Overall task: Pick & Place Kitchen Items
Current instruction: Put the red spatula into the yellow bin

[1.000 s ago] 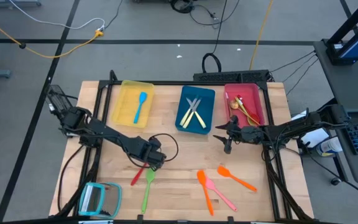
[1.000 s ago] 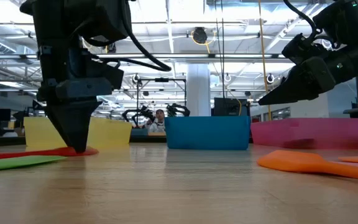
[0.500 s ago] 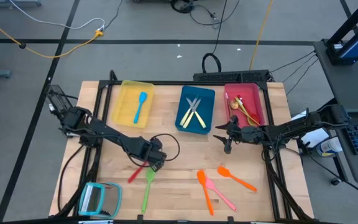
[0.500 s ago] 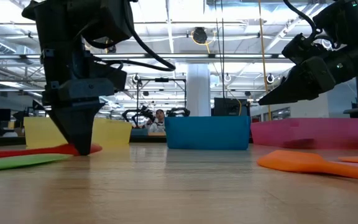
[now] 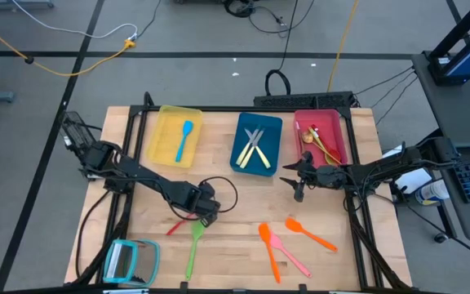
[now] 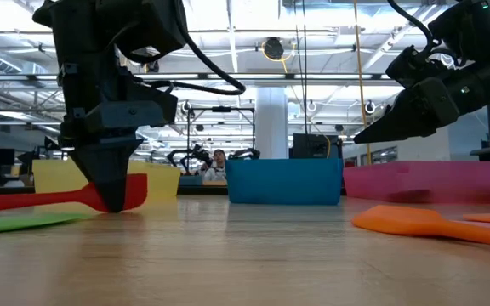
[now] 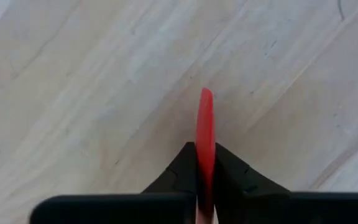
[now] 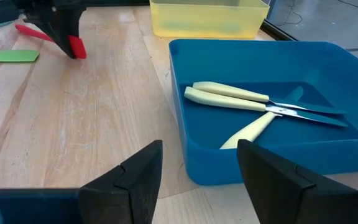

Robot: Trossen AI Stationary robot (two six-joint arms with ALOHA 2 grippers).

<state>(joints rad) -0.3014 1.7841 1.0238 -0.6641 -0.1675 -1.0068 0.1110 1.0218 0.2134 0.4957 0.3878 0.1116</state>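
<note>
- High view: since earlier frame, red spatula (image 5: 175,228) tipped up off the wood, left gripper (image 5: 205,215) clenched on it, lower-left centre; green spatula (image 5: 192,247) just beside.
- Low view: spatula's blade visible just right of fingers; bare table mid-frame.
- Right wrist view: right gripper (image 8: 199,182) spread, empty, at blue tray (image 8: 185,140) edge.

Pale, matt wood-grain table (image 7: 92,93); smooth red plastic utensil (image 7: 204,134); glossy blue plastic tray (image 8: 229,158).

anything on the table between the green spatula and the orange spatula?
Nothing: in the high view, bare wood runs from the green spatula to the orange spatula.
</note>
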